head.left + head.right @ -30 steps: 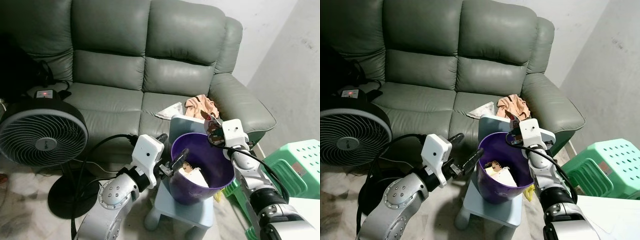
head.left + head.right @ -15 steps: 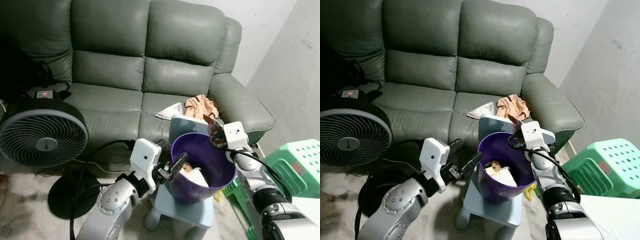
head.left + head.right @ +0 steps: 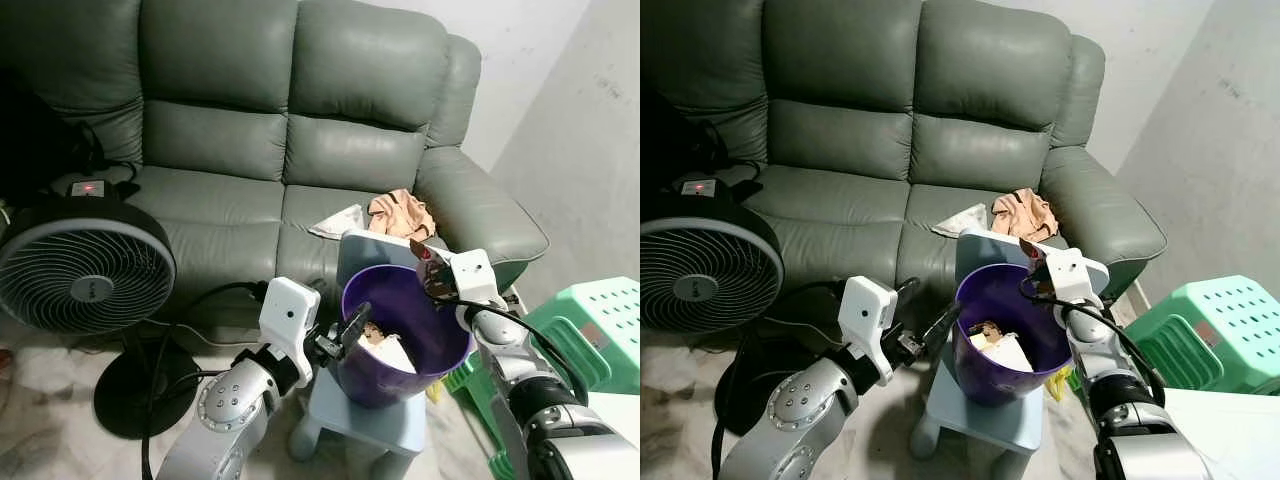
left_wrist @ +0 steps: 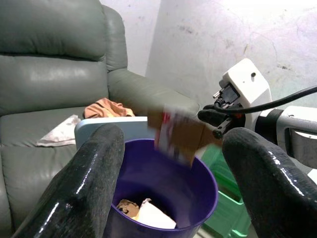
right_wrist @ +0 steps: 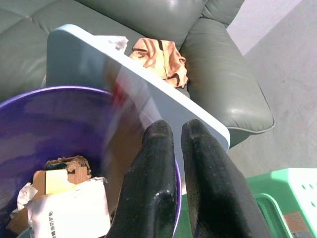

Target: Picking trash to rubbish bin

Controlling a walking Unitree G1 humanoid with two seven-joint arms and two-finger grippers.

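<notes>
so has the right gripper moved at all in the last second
Yes, slightly. The right gripper has eased down and toward the robot, nearer the purple bin's far rim, judged against the blue board behind it. It has let go of a small cardboard scrap above the bin.

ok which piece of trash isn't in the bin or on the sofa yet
The brown cardboard scrap, blurred in the air over the purple bin, by the right gripper. The crumpled paper lies inside; the tissue rests on the sofa.

One purple bin [image 3: 405,335], one fan [image 3: 85,290], two stools [image 3: 590,325] (one green), one sofa [image 3: 290,150]
</notes>
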